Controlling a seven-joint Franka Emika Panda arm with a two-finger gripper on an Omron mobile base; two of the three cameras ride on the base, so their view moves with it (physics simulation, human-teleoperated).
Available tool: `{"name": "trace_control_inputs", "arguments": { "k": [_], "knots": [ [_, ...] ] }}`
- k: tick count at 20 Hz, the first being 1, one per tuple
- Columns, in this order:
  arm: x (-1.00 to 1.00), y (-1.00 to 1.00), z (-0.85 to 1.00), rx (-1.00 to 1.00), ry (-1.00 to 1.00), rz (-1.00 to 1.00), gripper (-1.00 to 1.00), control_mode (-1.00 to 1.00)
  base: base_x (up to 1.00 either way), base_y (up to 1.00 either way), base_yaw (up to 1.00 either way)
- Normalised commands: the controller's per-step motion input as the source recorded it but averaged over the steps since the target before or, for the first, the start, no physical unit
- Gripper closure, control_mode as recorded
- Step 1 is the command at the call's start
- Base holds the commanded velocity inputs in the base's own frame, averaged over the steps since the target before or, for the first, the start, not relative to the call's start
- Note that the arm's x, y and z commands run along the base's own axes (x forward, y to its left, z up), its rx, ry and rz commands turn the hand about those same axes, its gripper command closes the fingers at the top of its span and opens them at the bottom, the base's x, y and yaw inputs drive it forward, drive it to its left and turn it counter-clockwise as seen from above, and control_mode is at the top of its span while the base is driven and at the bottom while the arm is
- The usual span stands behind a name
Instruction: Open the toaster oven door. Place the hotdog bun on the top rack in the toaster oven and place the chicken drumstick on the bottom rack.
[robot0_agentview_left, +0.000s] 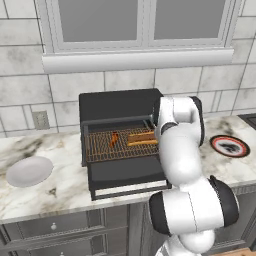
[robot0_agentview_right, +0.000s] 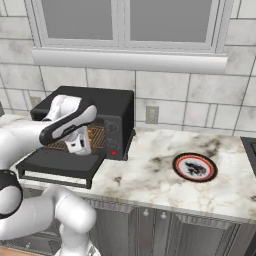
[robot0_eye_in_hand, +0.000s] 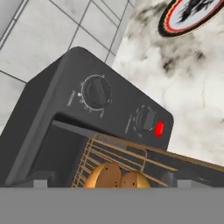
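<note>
The black toaster oven (robot0_agentview_left: 117, 102) stands on the counter with its door (robot0_agentview_left: 127, 172) folded down flat in front. On a brownish wire rack (robot0_agentview_left: 100, 150) inside lie the small reddish chicken drumstick (robot0_agentview_left: 114, 139) at the left and the long tan hotdog bun (robot0_agentview_left: 142, 137) at the right; I cannot tell which rack each rests on. My gripper (robot0_agentview_right: 80, 146) is at the right side of the oven mouth, above the door (robot0_agentview_right: 57, 162). In the hand view the bun's end (robot0_eye_in_hand: 116, 177) sits just ahead of the gripper (robot0_eye_in_hand: 113, 184), whose tips stand wide apart, open and off the bun.
A round red-rimmed plate (robot0_agentview_left: 229, 146) lies on the marble counter right of the oven. A plain white plate (robot0_agentview_left: 29, 171) lies at the left. The tiled wall and a window ledge are behind the oven. The oven's knobs and red button (robot0_eye_in_hand: 159, 127) face the hand.
</note>
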Motion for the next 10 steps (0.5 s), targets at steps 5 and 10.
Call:
{"name": "trace_control_inputs", "arguments": {
  "k": [5, 10],
  "knots": [
    [-0.62, 0.51, 0.79, 0.04, 0.38, 0.0, -1.0, -1.0, 0.0, 0.0, 0.0],
    [-0.54, 0.72, 0.68, 0.01, 0.32, 0.01, -1.0, -1.0, 0.0, 0.0, 0.0]
  ]
}}
